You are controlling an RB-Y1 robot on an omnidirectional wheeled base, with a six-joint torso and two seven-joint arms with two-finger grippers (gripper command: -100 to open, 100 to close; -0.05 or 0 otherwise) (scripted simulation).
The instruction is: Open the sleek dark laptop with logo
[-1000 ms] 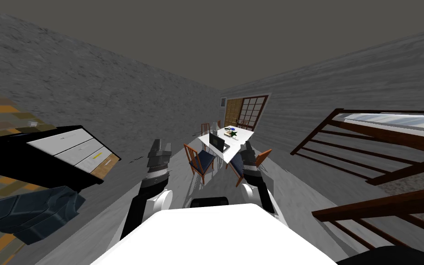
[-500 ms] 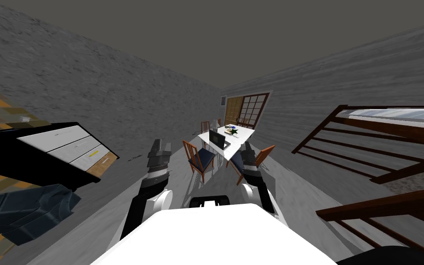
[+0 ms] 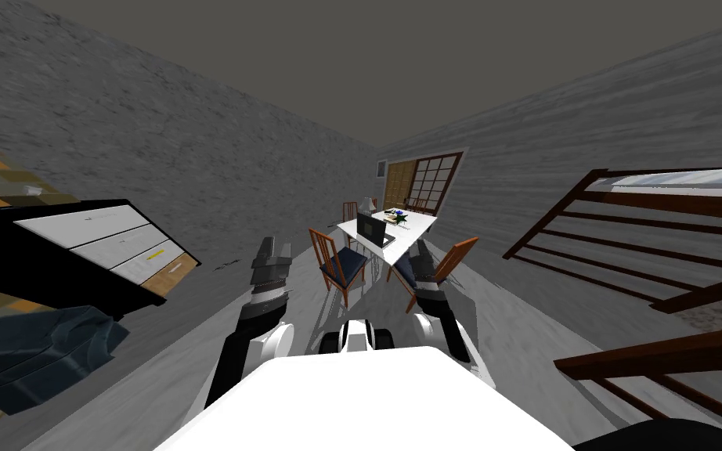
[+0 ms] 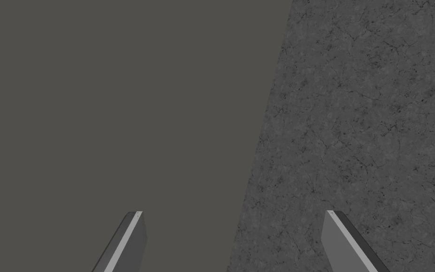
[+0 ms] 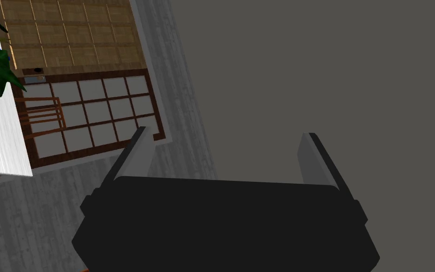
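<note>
With left gripper (image 4: 233,215) and right gripper (image 5: 225,133) both spread empty, the robot should roll closer, keeping the laptop (image 3: 370,227) centred.

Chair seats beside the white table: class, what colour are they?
The chair seats are dark blue, clearest in the head view.
</note>
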